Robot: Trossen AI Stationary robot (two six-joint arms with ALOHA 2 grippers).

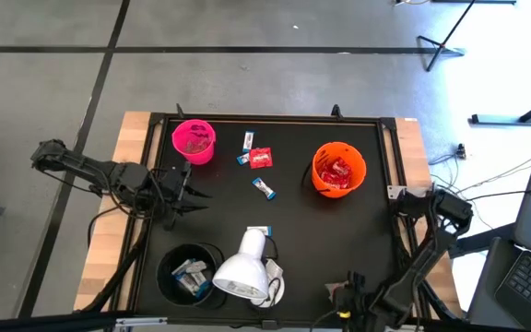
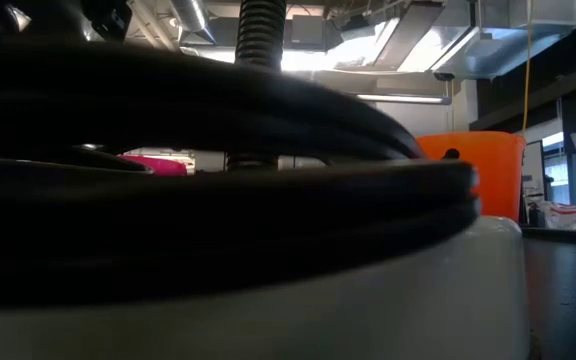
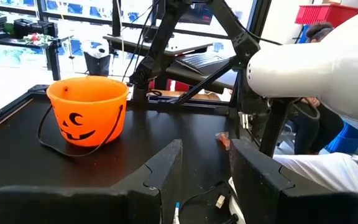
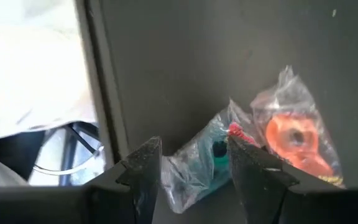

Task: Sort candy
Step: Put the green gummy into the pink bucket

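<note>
Loose candy lies mid-table: a white-and-blue bar, a red packet and another bar. My left gripper hovers open and level left of them, with nothing between its fingers. My right gripper points steeply down at the table's near edge, open. Its fingers stand on either side of a clear packet with a teal sweet. A clear packet with an orange ring sweet lies beside it. My right gripper comes at the clear teal packet from above, with one finger right at the packet's edge. Whether the finger touches it, I cannot tell. The packet lies flat on the black mat.
A pink cup stands at the far left. An orange bucket holding red packets stands at the far right. A black cup holding wrapped bars stands near left. A white lamp head lies beside it. The table's raised near edge is close to my right gripper.
</note>
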